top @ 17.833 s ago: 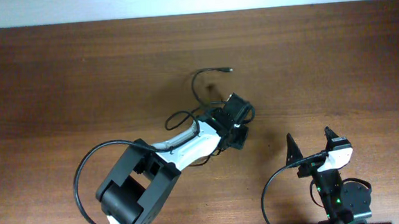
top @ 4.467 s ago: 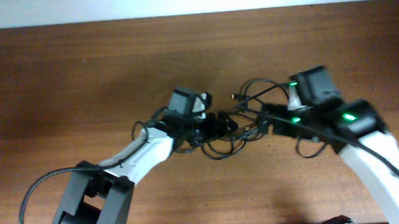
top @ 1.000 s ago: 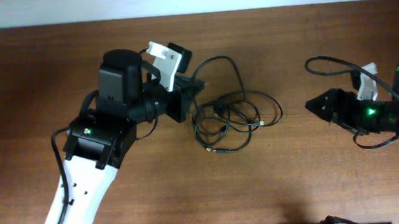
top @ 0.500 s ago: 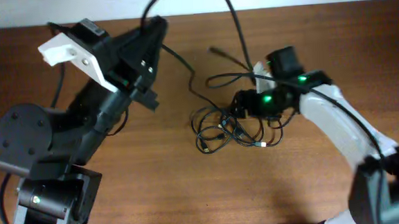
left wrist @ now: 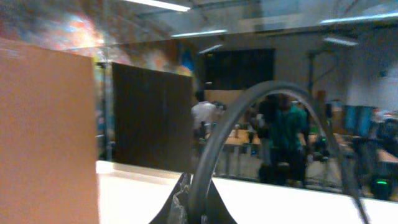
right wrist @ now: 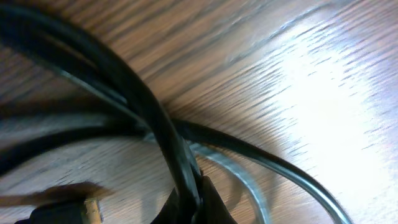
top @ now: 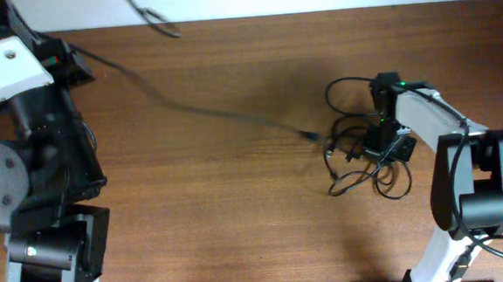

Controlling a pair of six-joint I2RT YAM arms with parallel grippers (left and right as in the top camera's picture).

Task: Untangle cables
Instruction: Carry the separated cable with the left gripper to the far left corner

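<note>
**Right gripper down on the bundle; left gripper holds one cord high**

Nearest the robot's edge: the right arm point(top: 465, 198) rises from below the bundle point(top: 366, 156) and bends back over it. The right gripper point(top: 379, 142) sits on the bundle's middle, low against the table point(top: 238, 212).

Right wrist view: the fingertips point(right wrist: 208, 205) meet on a thick black strand, so the jaws are closed on the bundle. A small plug point(right wrist: 62, 214) lies flat just left of the tips. Other strands cross under the pinched one on the wood.

Bundle: loose black loops in a pile. One loop stands out on its far side and two trail on its near side.

Left of the bundle: a long cord point(top: 215, 113), blurred, runs in a shallow line toward the far left. Its end lies just beside the bundle's left edge; cannot tell if they touch.

Far left of the bundle: the left arm point(top: 34, 163) is raised high, close under the camera.

Left wrist view: the left gripper point(left wrist: 191, 208) has its tips closed on the long cord, which arches up and over to the right. Beyond it is a blurred room.
</note>
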